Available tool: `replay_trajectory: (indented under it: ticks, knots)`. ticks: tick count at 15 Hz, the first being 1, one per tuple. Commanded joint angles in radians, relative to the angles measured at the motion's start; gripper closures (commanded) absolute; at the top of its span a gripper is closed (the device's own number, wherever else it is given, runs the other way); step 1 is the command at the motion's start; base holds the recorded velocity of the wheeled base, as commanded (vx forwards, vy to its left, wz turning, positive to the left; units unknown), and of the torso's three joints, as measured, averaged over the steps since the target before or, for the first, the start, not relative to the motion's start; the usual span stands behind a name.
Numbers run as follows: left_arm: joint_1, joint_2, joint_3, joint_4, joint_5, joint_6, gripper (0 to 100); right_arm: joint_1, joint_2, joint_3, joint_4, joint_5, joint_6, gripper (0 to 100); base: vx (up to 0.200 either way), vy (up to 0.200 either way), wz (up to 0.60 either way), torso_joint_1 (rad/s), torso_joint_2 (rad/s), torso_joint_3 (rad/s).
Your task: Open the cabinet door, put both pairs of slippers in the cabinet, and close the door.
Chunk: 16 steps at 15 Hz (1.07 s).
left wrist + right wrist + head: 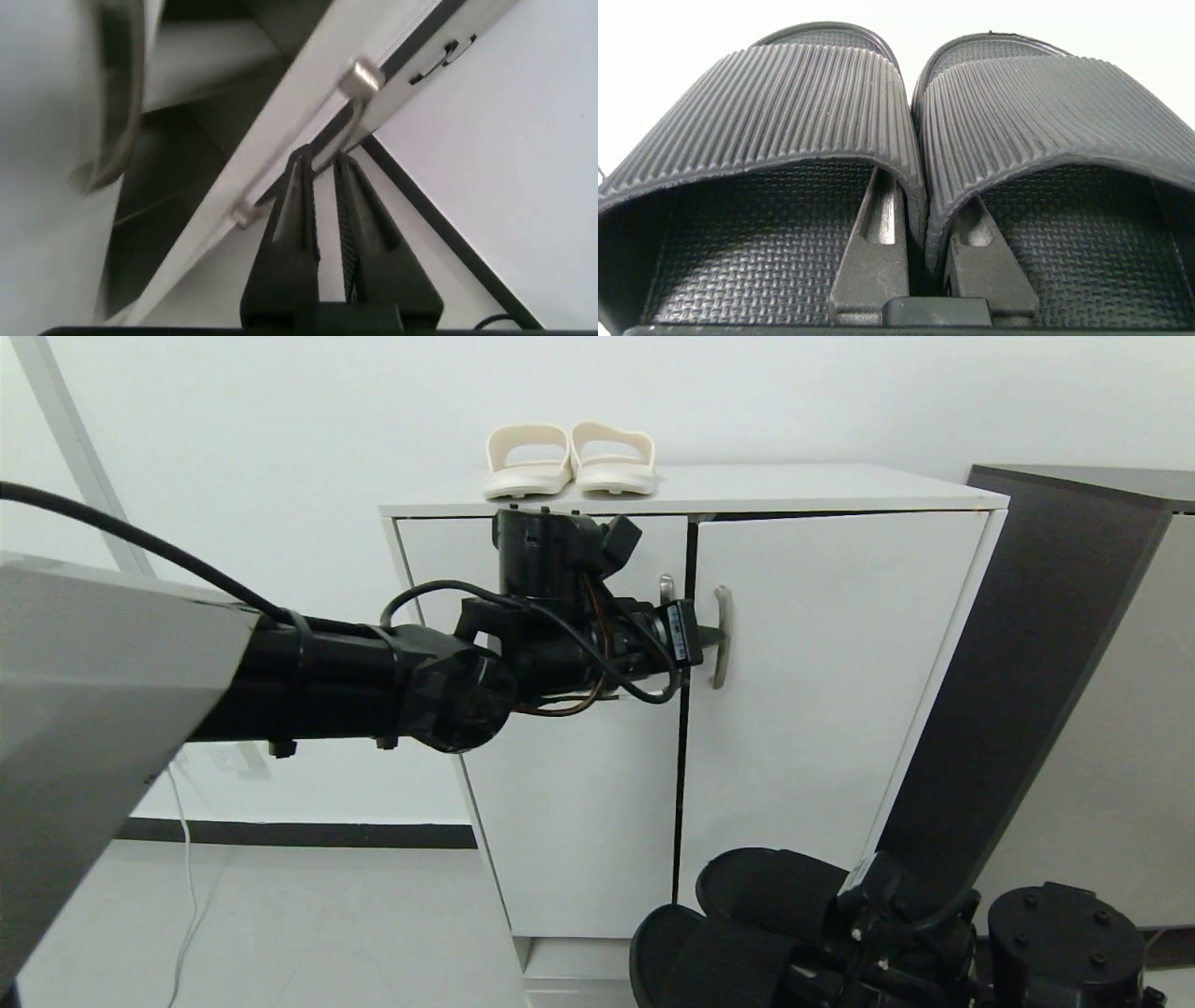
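Observation:
A white two-door cabinet (822,728) stands ahead of me with the right door slightly ajar. The cream slippers (569,462) rest side by side on its top. My left gripper (711,637) is at handle height, shut beside the right door's metal handle (721,658). In the left wrist view the fingers (299,215) of the left gripper (325,187) are closed just beside that handle (360,79), with a dark gap beside the door edge. Low in front, my right gripper (868,905) holds the black slippers (747,915). There the right gripper (924,257) clamps the inner walls of the black slippers (813,112).
A dark grey unit (1036,663) stands against the cabinet's right side. The left door's handle (665,588) is just beside my left wrist. White wall and pale floor with a thin cable (187,896) lie to the left.

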Motion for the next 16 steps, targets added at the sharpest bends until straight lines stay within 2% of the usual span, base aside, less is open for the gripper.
replay_trajectory:
  ticks: [1, 4, 6, 9, 16]
  knots:
    - [-0.016, -0.099, 0.096, -0.02, 0.001, 0.001, 100, 0.009, -0.003, 0.004, -0.002, -0.001, -0.001, 100, 0.0, 0.0, 0.0, 0.0, 0.0, 0.0]
    - [-0.013, -0.19, 0.19, -0.026, -0.001, 0.003, 100, 0.01, -0.004, 0.011, -0.002, -0.001, -0.021, 100, 0.0, 0.0, 0.0, 0.0, 0.0, 0.0]
    - [0.03, -0.202, 0.193, -0.026, -0.01, 0.0, 100, 0.012, -0.004, 0.011, -0.002, -0.001, -0.027, 100, 0.0, 0.0, 0.0, 0.0, 0.0, 0.0]
    - [0.058, -0.13, 0.122, -0.026, -0.012, 0.0, 100, 0.015, -0.004, 0.012, -0.003, -0.004, -0.029, 100, 0.0, 0.0, 0.0, 0.0, 0.0, 0.0]
    - [0.058, 0.019, -0.063, -0.015, -0.009, -0.008, 100, 0.049, -0.024, 0.026, -0.002, 0.002, -0.024, 100, 0.0, 0.0, 0.0, 0.0, 0.0, 0.0]
